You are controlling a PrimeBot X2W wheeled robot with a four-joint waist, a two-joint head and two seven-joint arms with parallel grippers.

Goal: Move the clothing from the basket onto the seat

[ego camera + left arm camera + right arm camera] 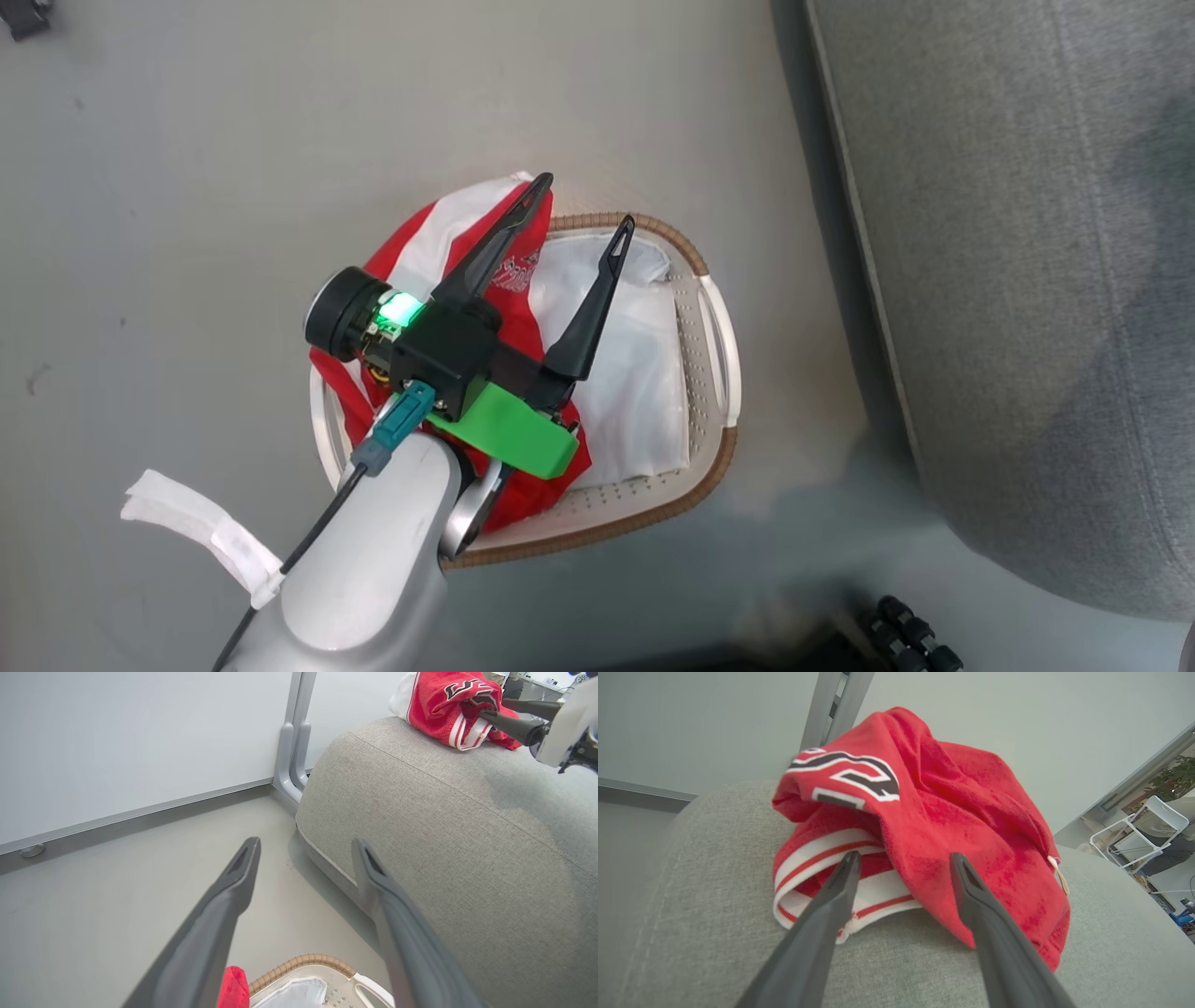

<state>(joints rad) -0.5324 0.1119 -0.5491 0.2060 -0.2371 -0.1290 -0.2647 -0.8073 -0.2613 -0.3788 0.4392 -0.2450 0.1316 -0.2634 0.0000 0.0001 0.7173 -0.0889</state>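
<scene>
Left hand (585,200): spread wide, held over the basket (719,448) so the red clothing (523,485) inside can be reached | right hand (905,855): spread wide at the jersey (952,788) laid on the seat (714,896), nothing gripped | task judged partway done.

Left hand (586,200): above the basket, two dark fingers (588,317) spread wide, nothing between them.
Fingertips: one over the clothing, the other over the liner by the far rim.
Basket (711,465): round, brown woven rim, on the floor (233,168) just beside the seat.
Clothing (397,250): red with white stripes, heaped in the basket's left half, spilling over the rim.
Liner (639,383): white, bare in the right half.
Seat (1027,280): grey fabric, along the right edge.
Forearm (364,579): pale, rising from the bottom; a green light glows at the wrist.
</scene>
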